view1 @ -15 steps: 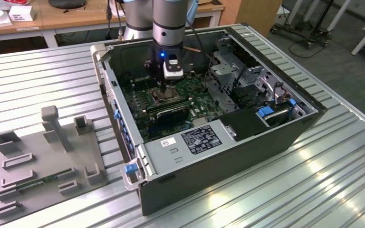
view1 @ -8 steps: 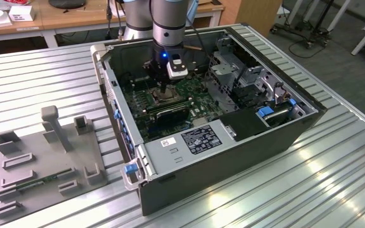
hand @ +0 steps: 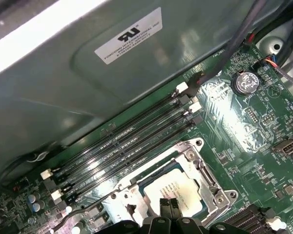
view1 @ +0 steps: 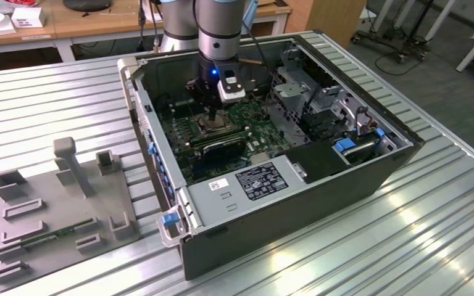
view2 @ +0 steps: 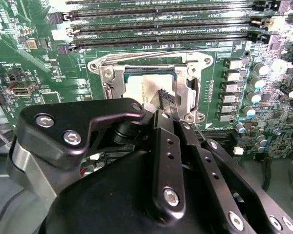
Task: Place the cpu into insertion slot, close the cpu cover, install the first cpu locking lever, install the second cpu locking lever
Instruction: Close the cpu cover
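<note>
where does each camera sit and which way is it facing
Exterior view: off the arm, looking down into the open computer case; shows the arm and pincer.
First wrist view: on the arm, facing the motherboard; pincer shows.
Second wrist view: on the arm, behind the pincer, facing the motherboard.
Shared: both wrist views show the cpu and memory slots.

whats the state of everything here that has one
cpu: seated in the insertion slot
cpu cover: looks folded down around the cpu
hand: shut, tips at the cpu's edge
memory slots: empty
computer case: on its side, open
</note>
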Motion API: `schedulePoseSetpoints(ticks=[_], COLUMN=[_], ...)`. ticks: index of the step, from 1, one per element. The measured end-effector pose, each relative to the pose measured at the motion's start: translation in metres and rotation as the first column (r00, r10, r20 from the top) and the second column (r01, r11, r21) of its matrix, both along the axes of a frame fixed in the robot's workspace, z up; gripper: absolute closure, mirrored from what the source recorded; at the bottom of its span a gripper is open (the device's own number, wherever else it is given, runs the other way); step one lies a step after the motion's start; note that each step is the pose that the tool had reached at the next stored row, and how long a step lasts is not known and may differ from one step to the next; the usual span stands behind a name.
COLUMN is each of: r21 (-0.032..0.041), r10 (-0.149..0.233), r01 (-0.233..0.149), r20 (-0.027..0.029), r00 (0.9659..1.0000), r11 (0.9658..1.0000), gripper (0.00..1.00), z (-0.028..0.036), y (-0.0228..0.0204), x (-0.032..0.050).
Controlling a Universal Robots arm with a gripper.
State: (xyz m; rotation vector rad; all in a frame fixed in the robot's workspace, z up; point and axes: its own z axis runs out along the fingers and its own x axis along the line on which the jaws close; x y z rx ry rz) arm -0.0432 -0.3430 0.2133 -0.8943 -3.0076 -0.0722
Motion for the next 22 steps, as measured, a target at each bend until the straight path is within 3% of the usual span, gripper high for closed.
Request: schedulePoseSetpoints(ticks=[2, 5, 10, 16, 22], r21=[0.0005, 0.0004, -0.0003, -0.0033, -0.0092], r10=[0.013, 0.055, 0.135, 0.222, 0.3], r01=[-0.013, -0.055, -0.135, -0.222, -0.3], r20=[0.0042, 0.0044, 0.01, 0.0264, 0.0486], r00=[0.9999, 0.9985, 0.9908, 0.9746, 0.9526], r11=[0.9999, 0.9985, 0.9909, 0.975, 0.9538], gripper=[0.89, 0.89, 0.89, 0.89, 0.89], z=[-0.0003, -0.0009, -0.0024, -0.0035, -0.004], y=[0.0, 0.0, 0.0, 0.0, 0.0], x=[0.0, 0.0, 0.0, 0.0, 0.0])
